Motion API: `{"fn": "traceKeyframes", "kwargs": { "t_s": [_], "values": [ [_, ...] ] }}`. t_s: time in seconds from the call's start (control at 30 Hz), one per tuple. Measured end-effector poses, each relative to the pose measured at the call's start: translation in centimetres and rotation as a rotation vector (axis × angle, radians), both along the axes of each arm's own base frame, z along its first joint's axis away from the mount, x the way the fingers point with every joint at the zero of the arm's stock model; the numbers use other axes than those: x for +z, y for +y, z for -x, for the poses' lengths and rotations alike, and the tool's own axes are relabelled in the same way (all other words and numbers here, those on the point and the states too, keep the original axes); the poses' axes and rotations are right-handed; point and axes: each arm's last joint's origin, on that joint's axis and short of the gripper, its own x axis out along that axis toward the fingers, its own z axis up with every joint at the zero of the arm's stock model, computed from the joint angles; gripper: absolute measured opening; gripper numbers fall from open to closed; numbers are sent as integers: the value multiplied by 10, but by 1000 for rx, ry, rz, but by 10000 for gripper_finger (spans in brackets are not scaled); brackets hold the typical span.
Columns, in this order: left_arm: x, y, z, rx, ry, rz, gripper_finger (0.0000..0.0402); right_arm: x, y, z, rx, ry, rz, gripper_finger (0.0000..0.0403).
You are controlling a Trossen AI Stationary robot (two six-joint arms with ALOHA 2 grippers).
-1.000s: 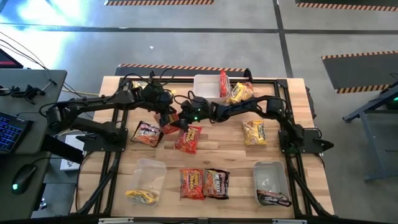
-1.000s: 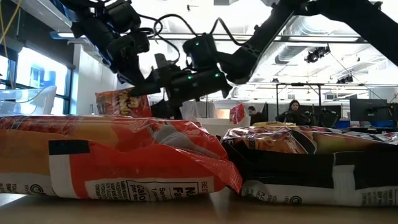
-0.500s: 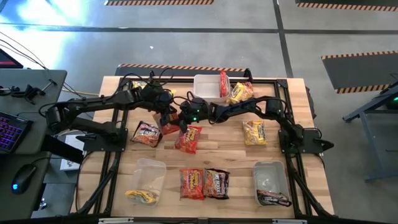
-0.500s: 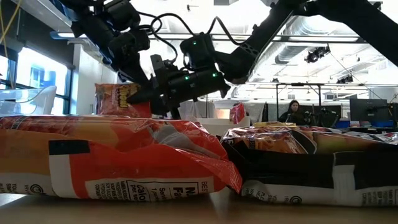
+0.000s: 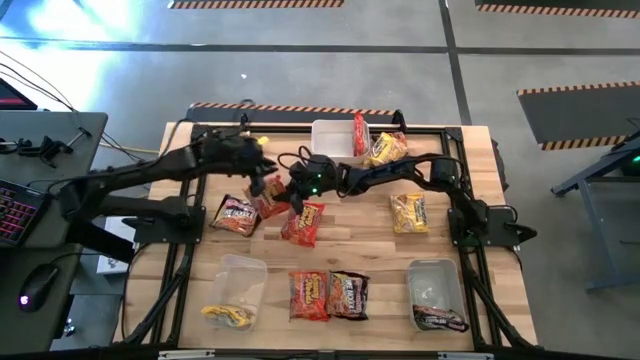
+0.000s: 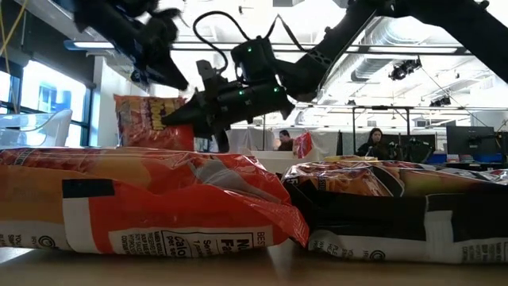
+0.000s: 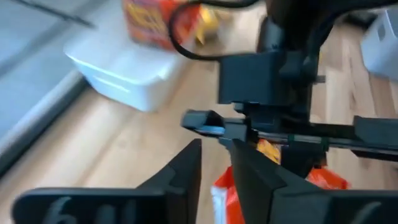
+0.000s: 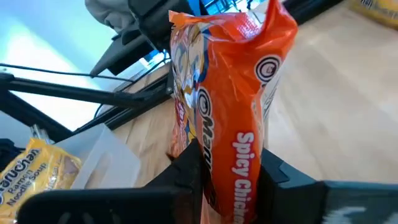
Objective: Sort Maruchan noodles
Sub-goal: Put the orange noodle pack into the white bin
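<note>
Light wooden slatted table (image 5: 350, 235) with black frame rails, carrying two dark six-joint arms and scattered flat crinkly Maruchan noodle packets. Right gripper (image 8: 230, 180): fingers pinched on an orange-red crinkly plastic packet lettered "Spicy Chicken" (image 8: 233, 99), which stands upright between them; in the high view this packet (image 5: 272, 195) sits near the table's middle, left of centre, and in the low view it (image 6: 147, 123) shows raised behind the near packets. Left gripper (image 7: 214, 168): fingers a narrow gap apart with nothing between them, just beside the right gripper; its arm reaches in from the table's left side. Other packets, high view: a dark brown one (image 5: 237, 214) just left of the held packet; a red-orange one (image 5: 304, 222) just below it; a red-orange and a dark brown one (image 5: 329, 295) side by side at the near edge; a yellow one (image 5: 409, 212) right of centre. Clear rectangular plastic tubs: one at the far edge (image 5: 332, 138) with a red packet (image 5: 359, 134) and a yellow packet (image 5: 385, 149) against its right side; one at near left (image 5: 238, 285) with a yellow packet (image 5: 228, 315) at its near end; one at near right (image 5: 435, 285) with a dark packet (image 5: 440, 319) at its near end. Low view foreground: red-orange packet (image 6: 135, 202) touching dark brown packet (image 6: 405, 210); seated people far behind in the room.
</note>
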Motion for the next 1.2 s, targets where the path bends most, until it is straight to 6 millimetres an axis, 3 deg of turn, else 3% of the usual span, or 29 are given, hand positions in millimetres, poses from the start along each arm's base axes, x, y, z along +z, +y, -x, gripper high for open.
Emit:
{"fn": "traceKeyframes", "kwargs": {
  "t_s": [0.2,0.37,0.53,0.73,0.93,1.2],
  "values": [
    [-5,-16,32,97,-323,-118,104,33,-12,17,-33,97,33,61],
    [-24,-24,47,104,-530,-163,105,75,-29,48,-182,242,41,62],
    [-45,-28,54,108,-556,-140,98,130,-45,84,-407,422,89,62],
    [-59,-32,54,85,-541,-137,94,186,-71,105,-657,656,100,62],
    [-52,-33,54,74,-599,-170,93,187,-102,115,-817,894,-35,62],
    [-52,-34,54,46,-595,-173,93,152,-135,110,-913,1027,-178,62]
  ]
}}
